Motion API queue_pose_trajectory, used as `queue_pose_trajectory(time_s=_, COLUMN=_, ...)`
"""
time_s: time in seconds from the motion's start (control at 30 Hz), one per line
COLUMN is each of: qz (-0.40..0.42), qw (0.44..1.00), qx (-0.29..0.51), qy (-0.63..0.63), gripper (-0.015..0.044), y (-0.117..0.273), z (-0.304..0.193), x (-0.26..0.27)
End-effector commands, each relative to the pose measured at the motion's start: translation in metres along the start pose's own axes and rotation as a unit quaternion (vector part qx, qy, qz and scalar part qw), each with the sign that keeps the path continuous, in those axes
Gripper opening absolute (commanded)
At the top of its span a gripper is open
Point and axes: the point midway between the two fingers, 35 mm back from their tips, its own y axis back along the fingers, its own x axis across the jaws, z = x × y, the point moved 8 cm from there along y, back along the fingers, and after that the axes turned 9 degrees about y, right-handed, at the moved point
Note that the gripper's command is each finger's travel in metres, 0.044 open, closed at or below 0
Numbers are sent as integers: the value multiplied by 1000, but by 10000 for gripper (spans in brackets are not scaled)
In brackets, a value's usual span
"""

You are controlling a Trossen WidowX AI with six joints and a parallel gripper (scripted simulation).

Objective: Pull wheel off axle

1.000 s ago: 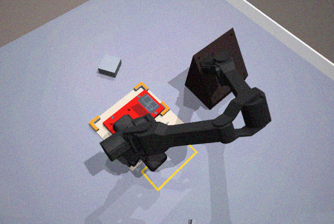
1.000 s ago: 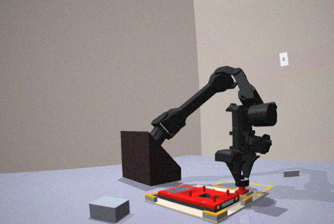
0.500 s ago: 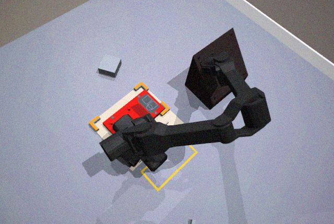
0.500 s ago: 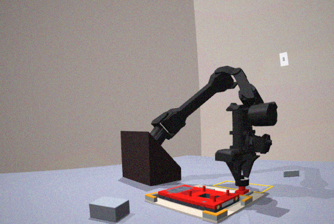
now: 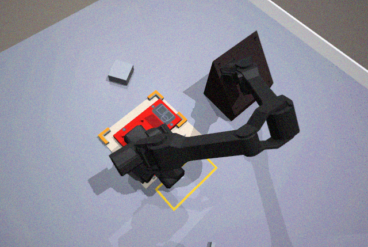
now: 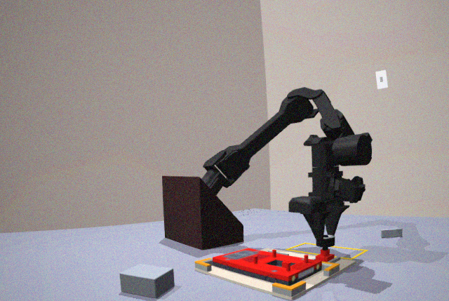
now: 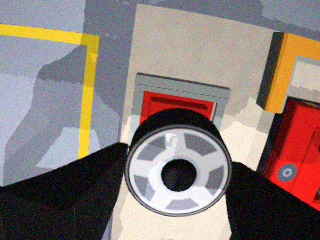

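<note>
My gripper [image 6: 325, 238] [image 7: 178, 163] is shut on the wheel, one finger on each side of its rim. The wheel [image 6: 325, 242] [image 7: 142, 167] has a black tyre and a pale spoked rim and lies level. It is raised above the red axle base [image 6: 324, 256] [image 7: 175, 101]. A short piece of the black axle [image 6: 325, 248] shows between wheel and base; whether its top is still in the hub I cannot tell. The yellow outlined area [image 5: 195, 188] [image 6: 358, 254] [image 7: 88, 100] is beside the board, left in the wrist view. In the top view the arm hides wheel and fingers.
A red car-like chassis [image 5: 136, 122] [image 6: 239, 263] [image 7: 295, 150] with short upright pegs lies on the cream board [image 5: 127, 120] [image 7: 200, 42] between orange corner brackets [image 5: 155, 94] [image 6: 289, 288] [image 7: 285, 65]. A grey block [image 5: 120, 71] [image 6: 146, 281] stands off the board; a smaller one [image 6: 391, 233] lies beyond the area.
</note>
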Motion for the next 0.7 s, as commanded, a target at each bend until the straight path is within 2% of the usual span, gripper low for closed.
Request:
queue_pose_trajectory(time_s=0.0, qz=0, qw=1000, qx=-2, qy=0, gripper=0, y=3, z=0, x=0)
queue_pose_trajectory(time_s=0.67, qz=0, qw=1000, qx=-2, qy=0, gripper=0, y=10, z=0, x=-1)
